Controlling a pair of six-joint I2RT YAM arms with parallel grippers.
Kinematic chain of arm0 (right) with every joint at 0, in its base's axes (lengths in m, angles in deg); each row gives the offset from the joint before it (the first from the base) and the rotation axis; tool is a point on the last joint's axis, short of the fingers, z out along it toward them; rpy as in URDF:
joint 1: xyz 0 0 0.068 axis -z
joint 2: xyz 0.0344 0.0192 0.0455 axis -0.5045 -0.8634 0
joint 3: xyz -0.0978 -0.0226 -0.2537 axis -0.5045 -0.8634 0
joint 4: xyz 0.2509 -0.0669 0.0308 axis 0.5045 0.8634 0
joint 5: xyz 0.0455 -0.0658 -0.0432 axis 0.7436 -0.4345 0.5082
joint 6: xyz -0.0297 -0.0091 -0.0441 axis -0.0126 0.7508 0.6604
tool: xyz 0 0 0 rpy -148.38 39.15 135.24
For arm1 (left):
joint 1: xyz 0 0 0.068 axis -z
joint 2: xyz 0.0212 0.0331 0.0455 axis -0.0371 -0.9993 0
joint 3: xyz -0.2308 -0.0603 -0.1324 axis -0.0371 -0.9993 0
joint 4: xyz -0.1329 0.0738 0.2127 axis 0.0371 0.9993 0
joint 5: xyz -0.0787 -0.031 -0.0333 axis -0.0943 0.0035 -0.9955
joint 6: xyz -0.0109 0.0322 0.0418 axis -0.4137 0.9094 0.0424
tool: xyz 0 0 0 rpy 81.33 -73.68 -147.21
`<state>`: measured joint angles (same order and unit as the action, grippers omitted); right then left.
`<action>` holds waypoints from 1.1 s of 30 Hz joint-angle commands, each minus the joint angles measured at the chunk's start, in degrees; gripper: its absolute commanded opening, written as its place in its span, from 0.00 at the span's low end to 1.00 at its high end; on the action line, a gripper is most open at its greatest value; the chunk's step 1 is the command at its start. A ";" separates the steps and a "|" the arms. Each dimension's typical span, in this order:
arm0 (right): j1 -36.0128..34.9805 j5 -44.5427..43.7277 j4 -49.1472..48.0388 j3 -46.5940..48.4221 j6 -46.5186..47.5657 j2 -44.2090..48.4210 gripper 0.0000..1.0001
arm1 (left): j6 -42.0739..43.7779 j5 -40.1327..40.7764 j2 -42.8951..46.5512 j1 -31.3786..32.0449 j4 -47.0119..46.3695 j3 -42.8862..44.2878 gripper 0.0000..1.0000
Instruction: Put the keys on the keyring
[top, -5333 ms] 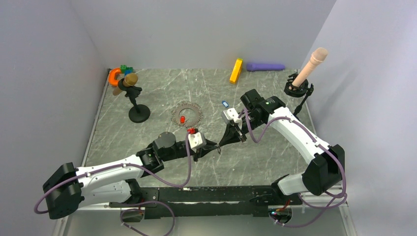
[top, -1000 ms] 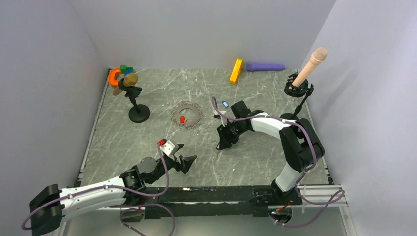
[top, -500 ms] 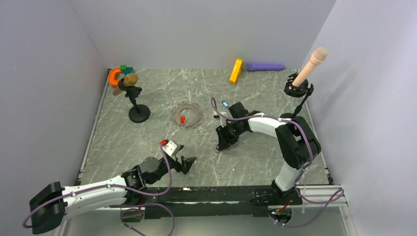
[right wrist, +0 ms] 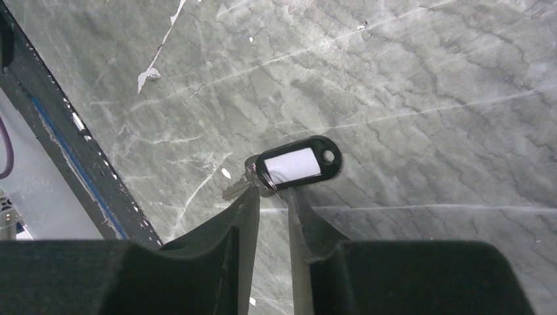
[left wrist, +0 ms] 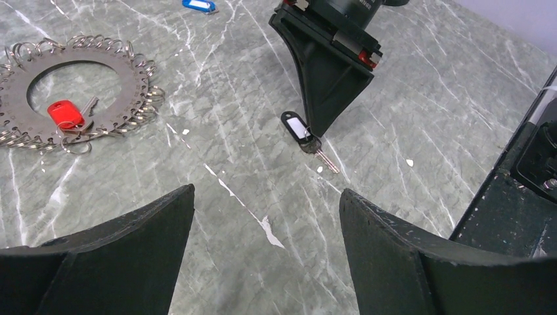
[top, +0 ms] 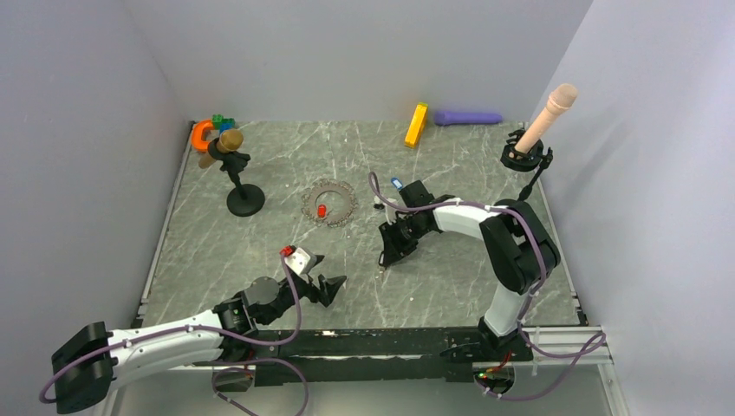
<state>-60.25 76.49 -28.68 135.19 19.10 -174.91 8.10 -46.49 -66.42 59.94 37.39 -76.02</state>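
Keyring [top: 330,203] on the table [top: 260,243], left of my right end effector [top: 382,263], one key [top: 321,211] inside it, second key [right wrist: 297,164] at that end effector's tips, third key [top: 397,183] behind, left end effector [top: 329,269] in front.

The left gripper [left wrist: 266,197] gapes wide, its two black fingers [left wrist: 98,256] framing bare grey-green marble tabletop [left wrist: 407,98]. Just beyond, the black right gripper [left wrist: 317,130] points down, its tapered tip touching a black-rimmed key tag with a white label [left wrist: 294,123]; a silver key blade [left wrist: 326,160] juts out on the near side. To the far left lies a flat grey toothed keyring disc edged with wire loops [left wrist: 125,79], with a red key tag [left wrist: 64,113] in its central hole. A blue key tag [left wrist: 199,5] lies farthest off.
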 commanded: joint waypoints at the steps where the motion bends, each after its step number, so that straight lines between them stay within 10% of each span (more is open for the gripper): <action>1: -0.43 -0.97 0.29 1.47 -0.41 -1.51 0.25 | -0.17 -0.08 1.02 -0.12 -1.64 1.75 0.85; 9: -0.45 -1.09 0.08 1.88 -0.02 -0.73 0.00 | -0.14 -0.55 1.10 -0.12 -1.31 2.11 0.85; 20: -0.30 6.44 0.95 1.99 5.11 4.99 0.00 | 0.11 -2.41 1.57 -0.08 -0.83 3.07 0.85; 33: -1.27 7.99 15.78 8.77 32.20 12.78 0.00 | 6.64 -6.92 -2.40 -0.23 0.26 7.77 0.83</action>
<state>-60.64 83.33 -18.78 140.83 39.23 -167.74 11.11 -50.45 -67.11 59.94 37.91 -72.85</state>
